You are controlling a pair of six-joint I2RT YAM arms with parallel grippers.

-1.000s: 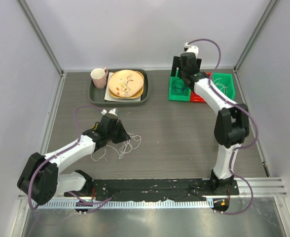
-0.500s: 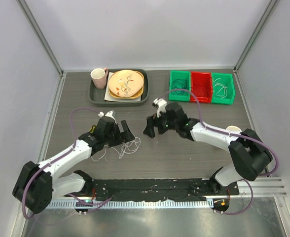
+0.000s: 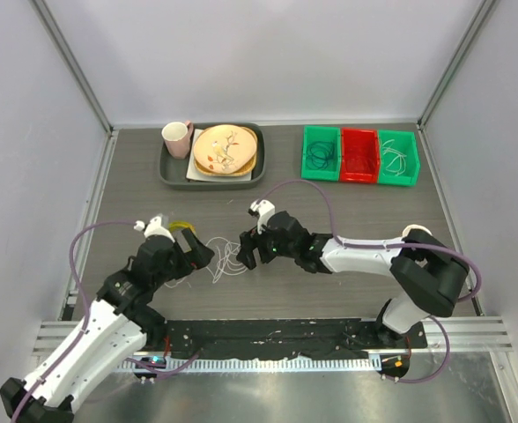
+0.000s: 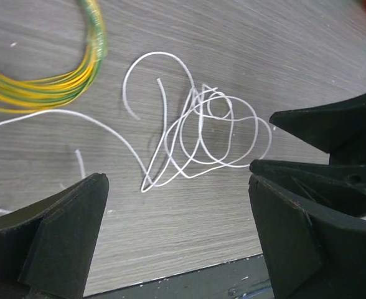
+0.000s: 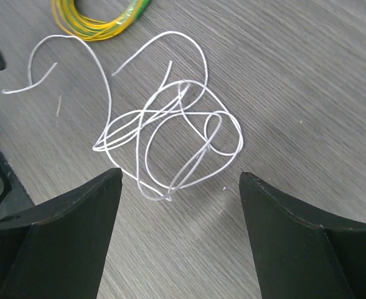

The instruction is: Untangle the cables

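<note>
A loose tangle of thin white cables [image 3: 225, 259] lies on the grey table between my two grippers. In the left wrist view the white loops [image 4: 208, 134] rest just beyond my left gripper [image 4: 177, 174], which is open and holds nothing. My right gripper [image 5: 180, 174] is open too, and the tangle [image 5: 170, 131] lies just ahead of its tips without touching them. From above, the left gripper [image 3: 196, 257] is at the tangle's left and the right gripper [image 3: 244, 253] at its right. The right gripper's black fingers [image 4: 332, 124] show at the edge of the left wrist view.
A small yellow wire ring [image 3: 184, 227] lies just left of the tangle, also seen as a yellow ring [image 5: 99, 18]. At the back stand a tray [image 3: 173, 173] with plates and a pink mug [image 3: 177, 137], and a green bin [image 3: 321, 152], a red bin [image 3: 358, 154] and another green bin [image 3: 397, 157].
My right arm swung from the bins at the back down to the tangle's right side. My left gripper opened, let go of the white cables and drew back to the left.
</note>
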